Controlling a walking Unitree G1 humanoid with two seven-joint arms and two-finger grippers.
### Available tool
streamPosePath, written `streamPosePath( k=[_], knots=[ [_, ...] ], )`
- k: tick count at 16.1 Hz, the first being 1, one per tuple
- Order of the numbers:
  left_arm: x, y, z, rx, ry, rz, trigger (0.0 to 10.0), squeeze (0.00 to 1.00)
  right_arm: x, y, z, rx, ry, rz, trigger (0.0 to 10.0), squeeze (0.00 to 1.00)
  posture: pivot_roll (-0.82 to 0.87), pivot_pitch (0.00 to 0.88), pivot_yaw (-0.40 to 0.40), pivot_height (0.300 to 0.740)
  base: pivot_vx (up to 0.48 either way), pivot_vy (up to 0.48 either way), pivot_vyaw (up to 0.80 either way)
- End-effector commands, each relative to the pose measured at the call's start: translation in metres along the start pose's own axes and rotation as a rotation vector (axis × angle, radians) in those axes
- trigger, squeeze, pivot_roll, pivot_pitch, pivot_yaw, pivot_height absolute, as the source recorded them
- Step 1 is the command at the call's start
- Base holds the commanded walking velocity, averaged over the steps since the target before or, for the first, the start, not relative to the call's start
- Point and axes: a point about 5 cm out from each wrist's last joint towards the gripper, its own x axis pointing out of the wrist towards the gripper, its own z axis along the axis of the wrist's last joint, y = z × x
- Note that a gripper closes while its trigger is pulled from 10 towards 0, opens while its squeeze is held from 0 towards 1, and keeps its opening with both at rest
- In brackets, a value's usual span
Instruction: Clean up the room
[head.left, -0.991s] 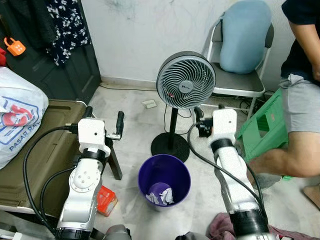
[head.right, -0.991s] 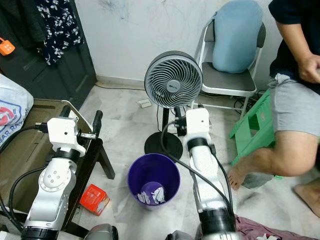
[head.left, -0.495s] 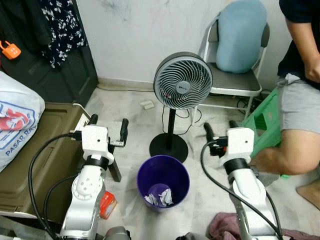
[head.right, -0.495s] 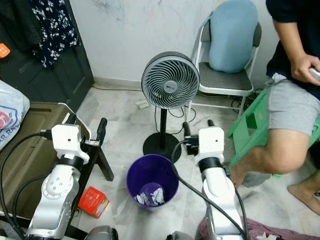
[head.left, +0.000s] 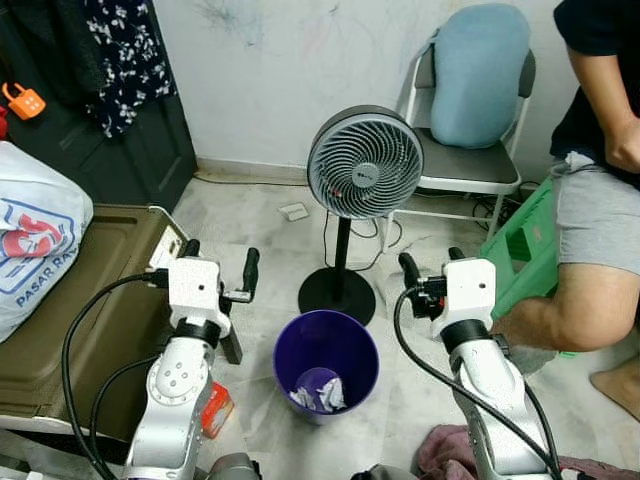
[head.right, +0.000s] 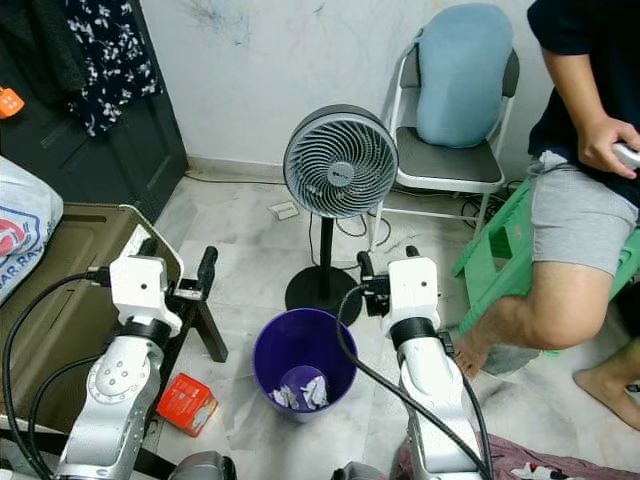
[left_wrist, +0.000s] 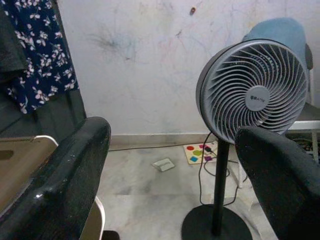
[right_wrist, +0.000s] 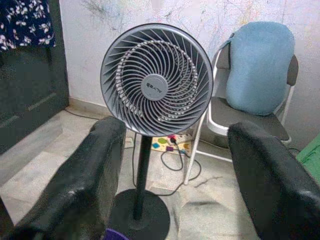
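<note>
From the head views a purple bin (head.left: 327, 362) holding crumpled paper scraps (head.left: 320, 391) stands on the floor between the empty, spread left gripper (head.left: 218, 261) and right gripper (head.left: 427, 261), while both wrist views face the standing fan (right_wrist: 155, 87).

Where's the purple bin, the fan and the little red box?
purple bin (head.left: 366, 352), left eye view, on its right rim.
fan (head.left: 366, 168), left eye view, on the grille's hub.
red box (head.right: 187, 402), right eye view, on its top face.

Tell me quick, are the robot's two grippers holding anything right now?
Left gripper: open, holding nothing.
Right gripper: open, holding nothing.
</note>
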Motion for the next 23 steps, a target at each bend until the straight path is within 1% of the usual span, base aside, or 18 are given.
streamPosePath(
  k=[1, 2, 3, 10, 15, 19, 22, 23],
  knots=[
    [0.002, -0.001, 0.004, 0.007, -0.009, -0.011, 10.0, 0.0, 0.002, 0.0, 0.001, -0.004, 0.003, -0.004, 10.0, 1.0, 0.01, 0.0, -0.001, 0.74, 0.0, 0.0, 0.0],
    [0.001, -0.001, 0.004, 0.006, -0.008, -0.01, 10.0, 0.0, 0.002, 0.0, 0.001, -0.005, 0.007, -0.003, 10.0, 0.14, 0.01, 0.0, -0.001, 0.74, 0.0, 0.0, 0.0],
    [0.001, -0.001, 0.004, 0.005, -0.007, -0.009, 10.0, 0.0, 0.003, 0.0, 0.001, -0.016, 0.01, 0.004, 10.0, 0.0, 0.01, 0.0, -0.002, 0.74, 0.0, 0.0, 0.0],
    [0.002, -0.007, 0.004, -0.01, -0.002, -0.027, 10.0, 0.0, 0.003, 0.004, 0.001, -0.05, 0.016, 0.055, 10.0, 0.0, 0.0, 0.0, -0.019, 0.74, 0.0, 0.0, 0.8],
    [0.002, -0.008, -0.001, -0.028, 0.018, -0.021, 10.0, 0.0, 0.005, 0.004, -0.002, -0.052, 0.024, 0.055, 10.0, 0.0, 0.01, 0.0, -0.018, 0.74, 0.0, 0.0, 0.8],
    [0.006, -0.008, 0.001, -0.023, 0.003, -0.038, 10.0, 0.0, 0.015, 0.012, 0.004, -0.041, -0.011, 0.083, 10.0, 0.0, 0.01, 0.0, -0.005, 0.74, 0.0, 0.0, 0.8],
    [0.011, -0.006, 0.007, 0.009, -0.031, -0.011, 10.0, 0.0, 0.028, 0.018, 0.009, -0.045, -0.042, 0.095, 10.0, 0.0, 0.01, 0.0, -0.007, 0.74, 0.0, 0.0, 0.8],
    [0.011, -0.006, 0.007, 0.011, -0.033, -0.004, 10.0, 0.0, 0.029, 0.019, 0.009, -0.044, -0.044, 0.096, 10.0, 0.0, 0.02, 0.0, -0.007, 0.74, 0.0, 0.0, 0.8]
  ],
)
